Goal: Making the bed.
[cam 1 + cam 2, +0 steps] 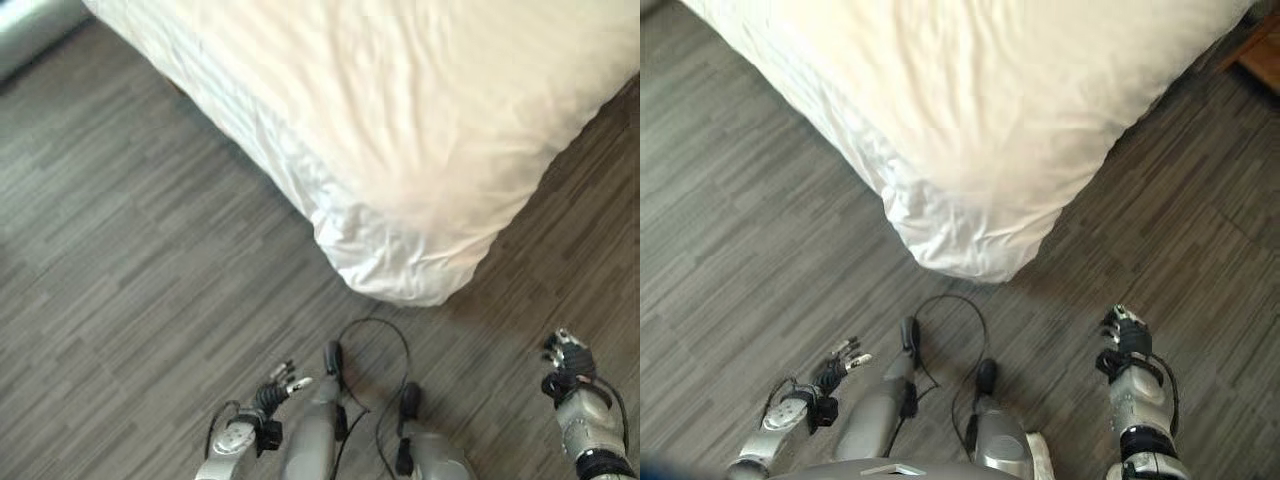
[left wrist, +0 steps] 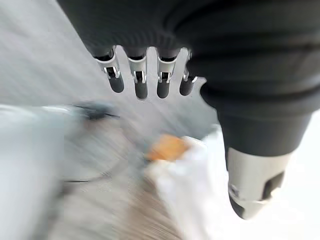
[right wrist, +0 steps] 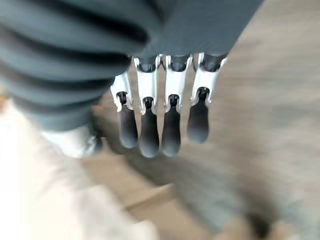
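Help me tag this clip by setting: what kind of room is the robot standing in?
Most likely a bedroom, perhaps a hotel room. A bed with a white cover pulled over its corner stands on a grey wood-plank floor. The left hand hangs open, the right hand is mostly closed and just starting to open, and both hold nothing.

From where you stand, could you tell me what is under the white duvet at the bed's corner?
The white duvet drapes over the corner down to the grey wood floor; whatever lies beneath it is covered.
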{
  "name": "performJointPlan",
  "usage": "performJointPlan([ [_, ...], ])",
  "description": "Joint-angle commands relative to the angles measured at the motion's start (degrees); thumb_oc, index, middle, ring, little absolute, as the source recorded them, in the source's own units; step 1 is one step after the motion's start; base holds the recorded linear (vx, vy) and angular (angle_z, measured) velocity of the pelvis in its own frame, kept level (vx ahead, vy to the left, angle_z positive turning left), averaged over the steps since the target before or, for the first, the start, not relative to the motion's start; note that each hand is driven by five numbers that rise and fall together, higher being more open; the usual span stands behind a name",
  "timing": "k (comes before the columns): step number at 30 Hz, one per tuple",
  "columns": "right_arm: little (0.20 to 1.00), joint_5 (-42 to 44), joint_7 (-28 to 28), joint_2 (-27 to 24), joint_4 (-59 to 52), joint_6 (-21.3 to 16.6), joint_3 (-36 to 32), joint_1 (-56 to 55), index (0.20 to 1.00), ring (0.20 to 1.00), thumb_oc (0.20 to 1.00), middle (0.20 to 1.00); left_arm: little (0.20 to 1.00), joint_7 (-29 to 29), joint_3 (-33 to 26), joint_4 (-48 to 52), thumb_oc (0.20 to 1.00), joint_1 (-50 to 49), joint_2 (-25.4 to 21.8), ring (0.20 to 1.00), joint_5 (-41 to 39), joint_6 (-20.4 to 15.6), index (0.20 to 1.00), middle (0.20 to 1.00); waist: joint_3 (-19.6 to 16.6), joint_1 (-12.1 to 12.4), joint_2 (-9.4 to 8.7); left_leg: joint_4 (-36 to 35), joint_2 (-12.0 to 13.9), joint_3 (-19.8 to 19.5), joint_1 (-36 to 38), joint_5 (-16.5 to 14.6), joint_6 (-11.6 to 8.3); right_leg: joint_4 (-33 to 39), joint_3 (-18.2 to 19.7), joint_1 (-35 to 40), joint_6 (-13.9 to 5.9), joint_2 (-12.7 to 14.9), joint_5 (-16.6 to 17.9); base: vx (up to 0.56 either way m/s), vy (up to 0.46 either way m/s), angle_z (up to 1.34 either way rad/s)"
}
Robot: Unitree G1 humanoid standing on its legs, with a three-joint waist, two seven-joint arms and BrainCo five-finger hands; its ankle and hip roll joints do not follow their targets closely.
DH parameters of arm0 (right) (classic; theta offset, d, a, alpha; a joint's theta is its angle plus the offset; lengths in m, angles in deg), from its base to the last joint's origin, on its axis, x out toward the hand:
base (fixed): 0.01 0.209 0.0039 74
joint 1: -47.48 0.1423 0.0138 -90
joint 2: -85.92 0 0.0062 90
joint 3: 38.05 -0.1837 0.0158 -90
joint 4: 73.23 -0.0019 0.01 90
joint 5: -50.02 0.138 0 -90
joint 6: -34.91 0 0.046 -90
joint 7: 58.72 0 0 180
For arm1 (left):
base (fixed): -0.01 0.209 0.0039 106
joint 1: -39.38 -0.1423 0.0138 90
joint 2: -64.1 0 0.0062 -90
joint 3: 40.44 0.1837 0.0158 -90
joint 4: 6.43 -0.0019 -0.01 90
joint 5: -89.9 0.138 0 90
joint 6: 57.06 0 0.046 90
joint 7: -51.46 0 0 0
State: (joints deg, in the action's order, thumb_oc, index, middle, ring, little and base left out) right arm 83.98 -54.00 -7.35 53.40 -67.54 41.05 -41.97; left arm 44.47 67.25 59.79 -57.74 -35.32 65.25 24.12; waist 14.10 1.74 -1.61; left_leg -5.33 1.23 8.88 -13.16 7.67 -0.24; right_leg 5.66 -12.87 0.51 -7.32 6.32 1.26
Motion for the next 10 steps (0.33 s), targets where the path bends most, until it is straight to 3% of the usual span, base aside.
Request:
performJointPlan([
  [1, 1.0, -0.4, 0.9, -1.2, -5.6, -2.6, -0.2, -5.0, 1.0, 1.0, 1.0, 1.0, 1.0, -2.1, -2.3, -3.1, 1.0, -0.1, 1.4, 1.0, -2.1, -1.1, 1.0, 1.0, -2.8, -0.4, 1.47, 0.3, 1.4, 0.1, 5.8, -2.3, -1.89, -3.0, -0.3, -4.4, -0.43, 1.1, 1.5, 0.0, 0.0, 0.0],
  [2, 1.0, -4.9, -0.1, 0.4, -12.0, -2.2, 2.3, -7.4, 1.0, 1.0, 1.0, 1.0, 1.0, -1.8, -4.3, 0.7, 1.0, 0.1, 0.8, 1.0, -3.3, -1.8, 1.0, 1.0, -4.8, -0.9, 1.5, 0.3, 1.5, 0.4, 8.4, -2.6, -1.85, -4.3, -0.1, -2.4, -0.39, 1.2, 0.6, 0.04, -0.037, -0.11],
  [5, 1.0, -7.4, -2.8, 3.4, -18.8, -0.7, 8.3, -10.0, 1.0, 1.0, 1.0, 1.0, 1.0, 1.3, -6.8, 3.9, 1.0, 1.7, 3.4, 1.0, -2.5, -3.0, 1.0, 1.0, -8.6, -1.5, 0.95, 0.3, 1.7, 1.0, 12.6, -3.1, -2.04, -4.2, 0.3, 1.6, -0.14, 1.1, -0.2, 0.03, -0.06, -0.1],
  [10, 1.0, -8.3, -5.3, 5.0, -22.5, 1.1, 12.1, -13.9, 1.0, 1.0, 1.0, 1.0, 1.0, 3.6, -7.8, 4.8, 1.0, 2.2, 8.6, 1.0, -4.7, -2.9, 1.0, 1.0, -11.6, -1.6, 0.38, 0.3, 1.8, 1.0, 15.6, -3.7, -1.94, -4.0, -0.2, 4.8, 0.2, 0.9, -1.1, 0.01, -0.061, -0.05],
])
